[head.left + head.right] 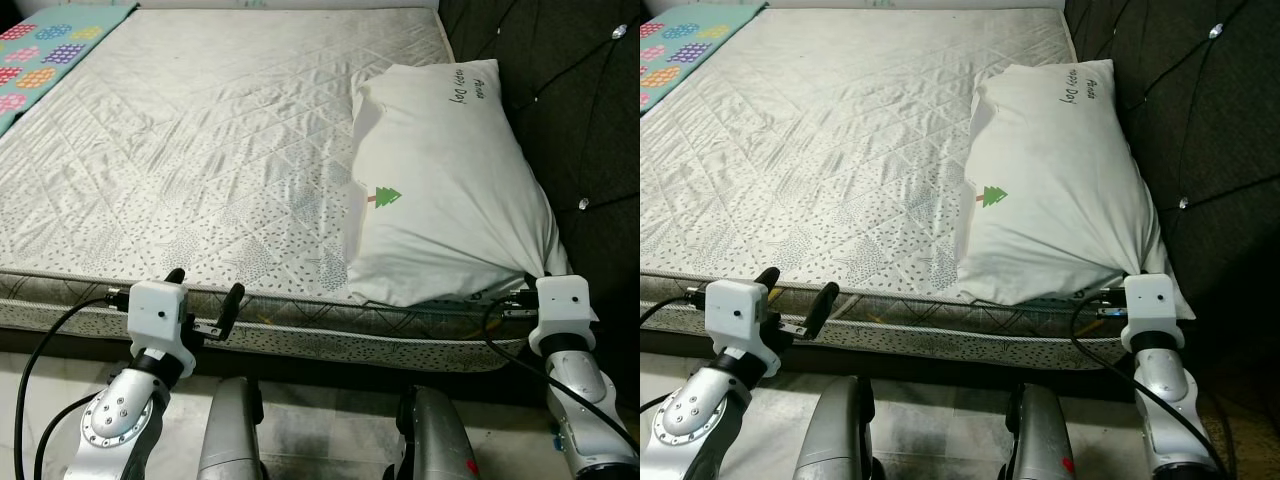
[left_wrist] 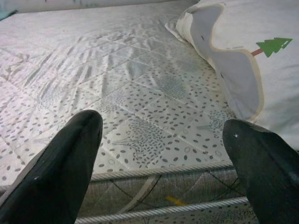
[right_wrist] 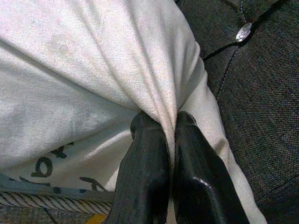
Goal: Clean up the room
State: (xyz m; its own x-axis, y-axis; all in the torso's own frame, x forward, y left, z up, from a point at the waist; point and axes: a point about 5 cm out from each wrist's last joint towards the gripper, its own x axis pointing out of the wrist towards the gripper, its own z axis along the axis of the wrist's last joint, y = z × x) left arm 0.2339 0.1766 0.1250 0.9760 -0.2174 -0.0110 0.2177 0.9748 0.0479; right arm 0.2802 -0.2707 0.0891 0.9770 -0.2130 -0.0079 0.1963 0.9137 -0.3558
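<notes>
**Booth:** Start with the pillow. Where is it?

**Me:** The white pillow (image 1: 440,180) lies in the right half of the frame, on the mattress (image 1: 200,150), running from the upper right down to the near edge, close beside the dark tufted headboard (image 1: 560,90). Little green tree print on its side, lettering at the top end. My right gripper (image 3: 170,140) has its lower right corner: both black fingers pinched together on a gathered tuck of the cover, nothing else between them.

**Booth:** Solid hold?

**Me:** Only fabric, I judge, not the filling. That's the worry. If I pull hard, the cloth could slide out from between the fingers, or the cover could stretch while the bulk stays put.

**Booth:** And the other side?

**Me:** My left gripper (image 1: 205,300) sits lower left, at the mattress's front edge, fingers spread wide and holding nothing. So the whole pillow hangs off one corner. Lift it like that and it will likely swing and sag, maybe drag across the quilted top.

**Booth:** Anything nearby to catch?

**Me:** The headboard is just beside my right wrist; a sideways tug could knock me against it. The patterned blanket (image 1: 50,50) in the upper left corner is well apart, no trouble there.
</notes>
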